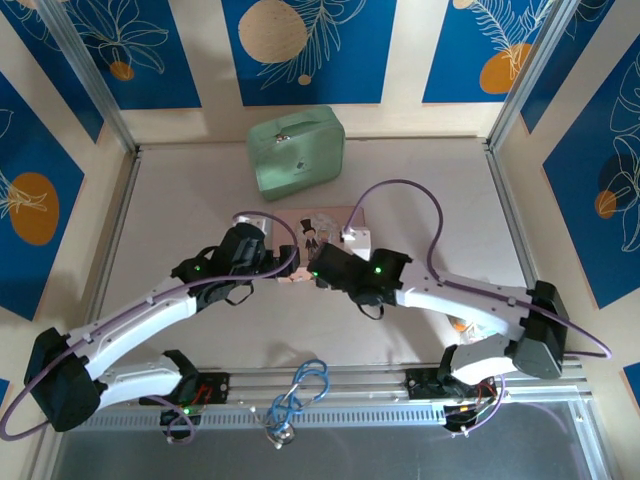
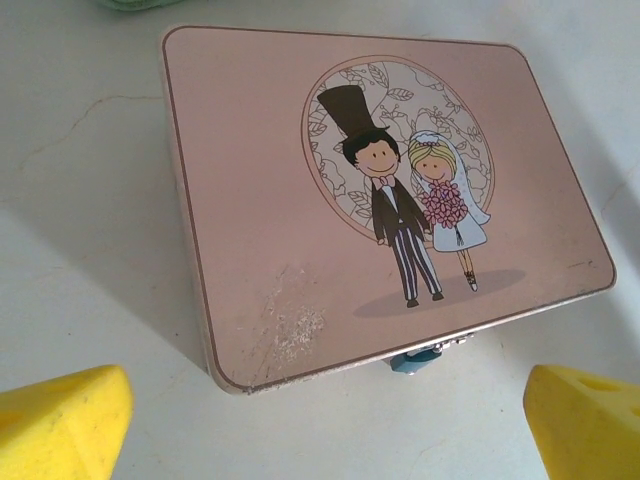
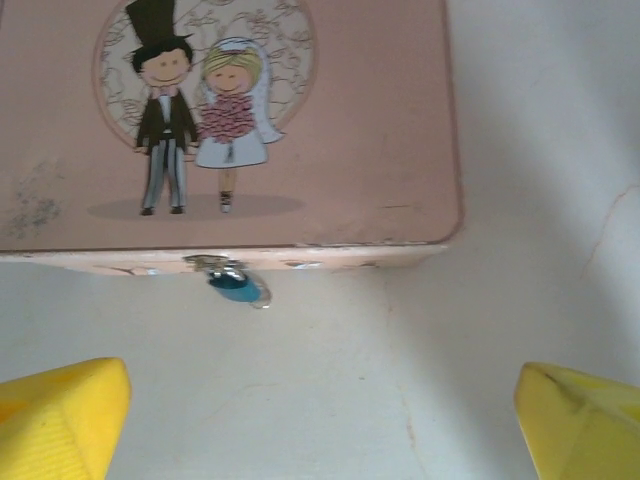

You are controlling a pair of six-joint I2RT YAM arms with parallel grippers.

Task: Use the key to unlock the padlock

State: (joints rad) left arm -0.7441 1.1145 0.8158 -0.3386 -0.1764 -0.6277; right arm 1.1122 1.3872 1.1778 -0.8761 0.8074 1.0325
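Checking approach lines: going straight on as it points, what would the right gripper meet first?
Probably the front edge of the pink box, just right of the hanging padlock; depth is unclear.

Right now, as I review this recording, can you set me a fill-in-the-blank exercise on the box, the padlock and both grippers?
1. The padlock has a ____ body and hangs at the front edge of the pink box.
2. The box lid shows a cartoon bride and ____.
3. The left gripper and the right gripper both stand ____, holding nothing.
4. Beyond the pink box lies a pale ____ case.
Missing words: blue; groom; open; green.
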